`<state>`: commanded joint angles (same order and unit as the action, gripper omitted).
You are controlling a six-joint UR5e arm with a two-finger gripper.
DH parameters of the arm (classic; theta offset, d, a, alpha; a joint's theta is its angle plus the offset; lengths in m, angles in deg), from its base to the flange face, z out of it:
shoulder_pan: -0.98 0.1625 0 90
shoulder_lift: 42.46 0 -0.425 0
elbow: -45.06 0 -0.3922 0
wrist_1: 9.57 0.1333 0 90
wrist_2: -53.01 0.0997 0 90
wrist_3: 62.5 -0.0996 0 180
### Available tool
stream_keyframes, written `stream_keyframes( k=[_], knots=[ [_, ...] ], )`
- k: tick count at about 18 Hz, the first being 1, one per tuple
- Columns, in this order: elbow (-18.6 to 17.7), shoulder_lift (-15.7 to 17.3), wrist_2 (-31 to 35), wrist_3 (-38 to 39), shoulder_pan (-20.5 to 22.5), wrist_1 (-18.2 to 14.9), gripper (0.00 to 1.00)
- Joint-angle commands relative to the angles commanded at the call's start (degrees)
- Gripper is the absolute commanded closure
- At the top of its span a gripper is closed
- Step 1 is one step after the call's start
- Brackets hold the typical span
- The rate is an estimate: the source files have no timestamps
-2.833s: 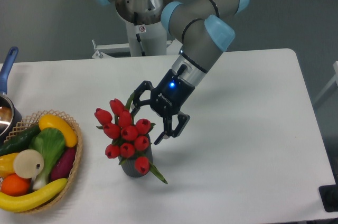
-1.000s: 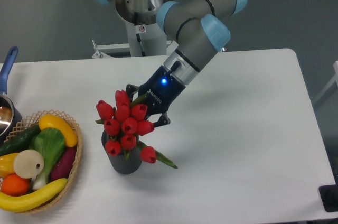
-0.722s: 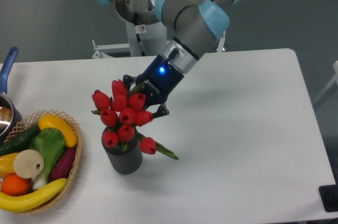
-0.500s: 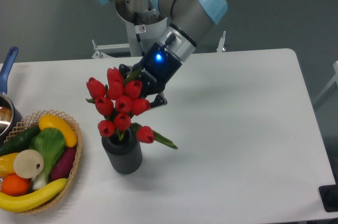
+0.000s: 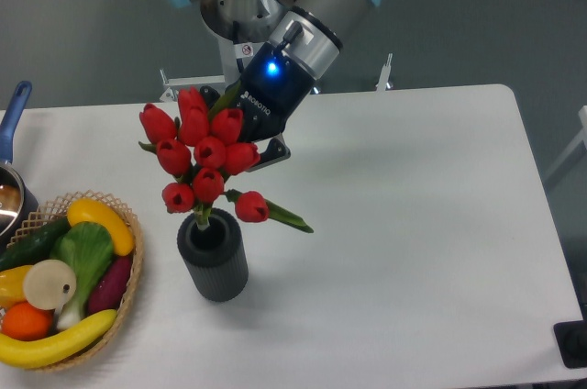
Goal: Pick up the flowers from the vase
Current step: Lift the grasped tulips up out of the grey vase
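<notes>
A bunch of red tulip flowers [image 5: 199, 152] with green stems and leaves hangs above the vase [image 5: 213, 258], a short dark grey ribbed cylinder standing upright on the white table. The stem ends still reach into the vase's round opening. My gripper [image 5: 240, 132] sits behind the upper right of the bunch, shut on the flowers; its fingertips are mostly hidden by the buds. One bud and a pointed leaf stick out to the right at the bunch's lower edge.
A woven wicker basket [image 5: 130, 261] with bananas, a cucumber, an orange and other produce stands at the left front. A pot with a blue handle [image 5: 13, 116] shows at the left edge. The arm's base [image 5: 240, 59] stands behind the table.
The gripper closed on the flowers and has risen up and to the left, drawing the bunch upward out of the vase. The vase shifted slightly left and stands upright.
</notes>
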<state>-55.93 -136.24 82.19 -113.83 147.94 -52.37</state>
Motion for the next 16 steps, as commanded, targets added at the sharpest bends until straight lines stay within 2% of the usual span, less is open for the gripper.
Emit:
stream_keyframes(
  k=[5, 8, 10, 16],
  knots=[
    [2.63, -0.18, -0.09, 0.52, 0.18, 0.0, 0.76],
    [6.06, -0.26, 0.0, 5.61, 0.35, 0.0, 0.76],
    [6.59, -0.18, 0.0, 6.15, 1.4, -0.09, 0.76],
    [7.39, -0.09, 0.35, 4.05, 11.5, -0.09, 0.76]
  ],
)
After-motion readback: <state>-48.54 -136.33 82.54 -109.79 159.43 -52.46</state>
